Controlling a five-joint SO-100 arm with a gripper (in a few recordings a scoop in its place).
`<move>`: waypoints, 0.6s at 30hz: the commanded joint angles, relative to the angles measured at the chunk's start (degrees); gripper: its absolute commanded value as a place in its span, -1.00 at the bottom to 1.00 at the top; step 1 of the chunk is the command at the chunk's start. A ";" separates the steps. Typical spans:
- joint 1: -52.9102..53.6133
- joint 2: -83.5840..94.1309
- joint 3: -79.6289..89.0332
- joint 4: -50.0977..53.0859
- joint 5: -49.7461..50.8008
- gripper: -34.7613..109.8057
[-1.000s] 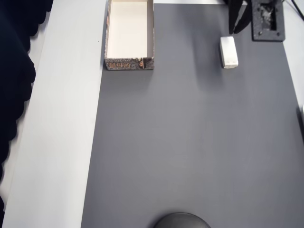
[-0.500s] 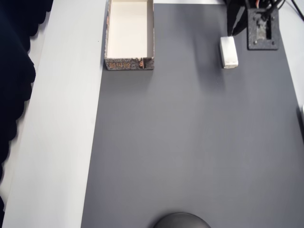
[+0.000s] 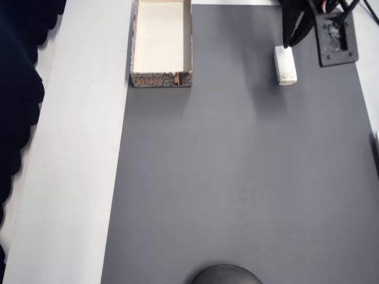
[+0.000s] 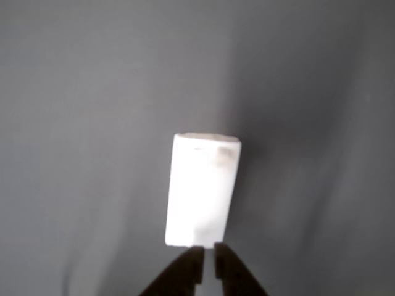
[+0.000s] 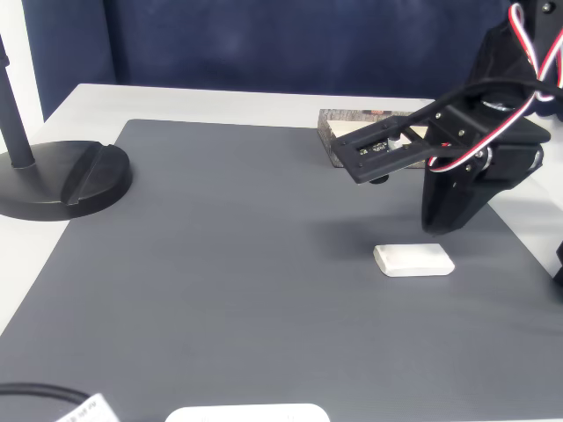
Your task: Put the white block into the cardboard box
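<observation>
The white block (image 3: 286,65) lies flat on the grey mat near the top right of the overhead view, and also shows in the wrist view (image 4: 202,191) and the fixed view (image 5: 413,260). My black gripper (image 3: 288,42) hovers just over the block's far end. Its fingertips (image 4: 208,262) stand almost together, holding nothing, right at the block's far short edge. The cardboard box (image 3: 161,44), cream inside with dark printed walls, sits open at the mat's top left, well apart from the block. In the fixed view the box (image 5: 332,123) is partly hidden behind the arm.
A black round stand base (image 5: 66,176) rests at the mat's left side in the fixed view, and at the bottom edge (image 3: 227,275) of the overhead view. A white table strip (image 3: 77,148) runs along the mat's left. The mat's middle (image 3: 237,177) is bare.
The arm has swung slightly, and the fingertips have come down to the block's top end. The block and box have not moved.
</observation>
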 commanded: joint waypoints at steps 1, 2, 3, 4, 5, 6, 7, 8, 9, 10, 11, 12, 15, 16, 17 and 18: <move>0.53 0.00 -4.04 -0.79 -0.18 -0.41; 0.79 -0.09 -4.13 -0.79 -0.79 -0.37; 0.97 -0.09 -4.22 -0.79 -2.46 -0.34; 1.14 -0.09 -4.31 -0.62 -3.52 -0.33; 1.32 -0.09 -4.48 -0.62 -4.22 -0.31; 1.41 -0.09 -4.57 -0.62 -4.83 -0.29; 1.49 -0.09 -4.75 -0.62 -4.92 -0.27; 1.58 -0.26 -4.92 -0.62 -5.01 -0.27; 1.58 -0.62 -5.36 -0.62 -5.01 -0.26; 1.58 -1.14 -5.89 -0.62 -4.92 -0.25; 1.67 -1.85 -6.50 -0.62 -4.66 -0.25; 1.76 -2.64 -7.21 -0.53 -4.48 -0.25; 2.02 -5.36 -9.93 -0.62 -1.93 -0.23; 2.02 -6.15 -10.63 -0.62 -1.32 -0.22; 2.02 -6.86 -11.16 -0.62 -1.14 -0.22; 2.02 -7.38 -11.51 -0.62 -0.88 -0.21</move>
